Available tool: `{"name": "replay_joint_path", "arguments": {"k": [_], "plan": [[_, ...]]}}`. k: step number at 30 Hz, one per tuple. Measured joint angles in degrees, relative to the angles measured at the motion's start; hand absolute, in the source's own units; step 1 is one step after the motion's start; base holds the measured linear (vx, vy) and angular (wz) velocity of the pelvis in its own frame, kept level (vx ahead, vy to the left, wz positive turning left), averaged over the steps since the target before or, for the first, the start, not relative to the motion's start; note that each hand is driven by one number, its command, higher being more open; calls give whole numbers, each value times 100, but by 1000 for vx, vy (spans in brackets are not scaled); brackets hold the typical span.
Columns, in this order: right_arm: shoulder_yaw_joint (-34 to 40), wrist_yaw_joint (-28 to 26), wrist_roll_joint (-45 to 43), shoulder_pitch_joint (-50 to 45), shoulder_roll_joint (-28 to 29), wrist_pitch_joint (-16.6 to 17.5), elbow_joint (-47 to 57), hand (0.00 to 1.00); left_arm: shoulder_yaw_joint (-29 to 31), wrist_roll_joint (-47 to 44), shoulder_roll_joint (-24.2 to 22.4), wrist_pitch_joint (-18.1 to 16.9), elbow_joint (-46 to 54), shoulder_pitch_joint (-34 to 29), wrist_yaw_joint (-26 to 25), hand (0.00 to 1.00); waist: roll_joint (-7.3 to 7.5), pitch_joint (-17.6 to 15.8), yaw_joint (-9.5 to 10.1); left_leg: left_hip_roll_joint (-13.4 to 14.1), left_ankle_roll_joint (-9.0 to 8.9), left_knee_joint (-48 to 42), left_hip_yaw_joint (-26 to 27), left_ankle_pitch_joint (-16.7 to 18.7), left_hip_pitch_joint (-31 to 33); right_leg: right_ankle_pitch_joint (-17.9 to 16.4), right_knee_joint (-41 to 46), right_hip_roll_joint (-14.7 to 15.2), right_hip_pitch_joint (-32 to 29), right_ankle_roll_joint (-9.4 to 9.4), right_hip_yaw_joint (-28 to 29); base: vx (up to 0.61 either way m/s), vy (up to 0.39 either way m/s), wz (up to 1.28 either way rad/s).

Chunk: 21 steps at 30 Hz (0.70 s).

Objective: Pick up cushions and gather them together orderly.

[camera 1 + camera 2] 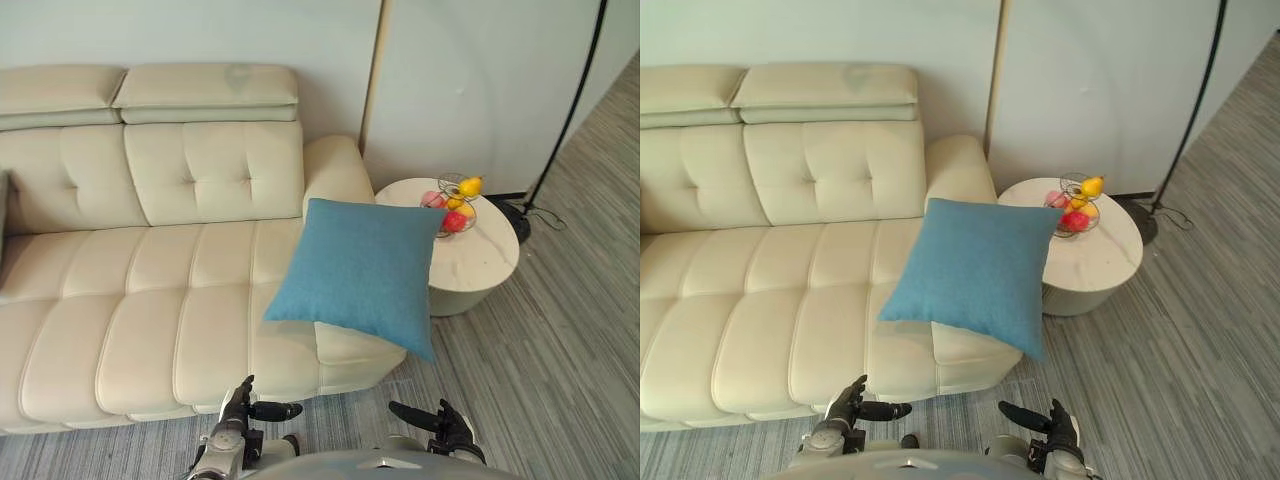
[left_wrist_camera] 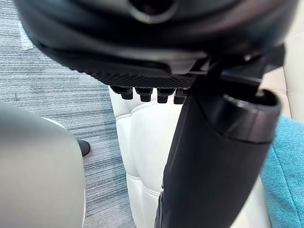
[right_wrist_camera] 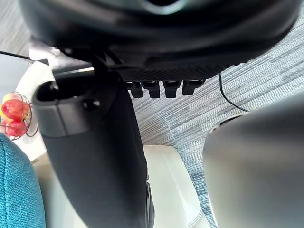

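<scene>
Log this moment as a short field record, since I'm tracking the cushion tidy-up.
cushion: blue cushion, tilted on the sofa's right end, one corner overhanging the seat
nearby: round side table bearing a fruit basket
left hand: open, empty, low before the sofa
right hand: open, empty, likewise
progress: cushion not yet grasped

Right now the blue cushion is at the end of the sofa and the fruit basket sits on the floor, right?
Not quite. The blue cushion is at the end of the sofa, but the fruit basket sits on the round table beside it, not on the floor. The left eye view shows this.
</scene>
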<state>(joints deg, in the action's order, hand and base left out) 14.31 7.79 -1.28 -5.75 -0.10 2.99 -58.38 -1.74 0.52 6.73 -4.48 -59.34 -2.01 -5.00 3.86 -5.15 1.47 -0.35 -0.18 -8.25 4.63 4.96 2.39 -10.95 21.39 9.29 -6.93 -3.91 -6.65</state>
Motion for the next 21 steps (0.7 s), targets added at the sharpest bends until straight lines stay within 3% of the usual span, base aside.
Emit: {"name": "replay_joint_path", "arguments": {"k": [5,10,14,21], "plan": [[76,25,6,55,-131,-7,-38,100,53,-4,-150,-1,-56,-34,-68,100,-264,53,50,248,-165,140,-59,-64,-62,132,-518,-267,268,45,-187,128,-120,9],[74,70,20,41,-216,-42,245,100,40,-3,-115,0,-12,-6,-67,100,-205,38,-15,272,-210,349,-146,-71,-285,191,-885,-349,621,21,-299,132,-30,8],[-2,165,260,25,-621,-40,1717,100,40,-9,104,4,698,-42,-78,100,-190,38,-55,186,-202,409,-204,-80,-334,312,-1195,-271,805,-45,-303,65,54,6],[66,204,703,14,-981,9,2838,100,350,-144,489,-50,1593,-111,-266,100,-194,46,-155,95,-115,453,-229,-140,-343,482,-1494,-240,947,-87,-303,-13,34,3]]}}
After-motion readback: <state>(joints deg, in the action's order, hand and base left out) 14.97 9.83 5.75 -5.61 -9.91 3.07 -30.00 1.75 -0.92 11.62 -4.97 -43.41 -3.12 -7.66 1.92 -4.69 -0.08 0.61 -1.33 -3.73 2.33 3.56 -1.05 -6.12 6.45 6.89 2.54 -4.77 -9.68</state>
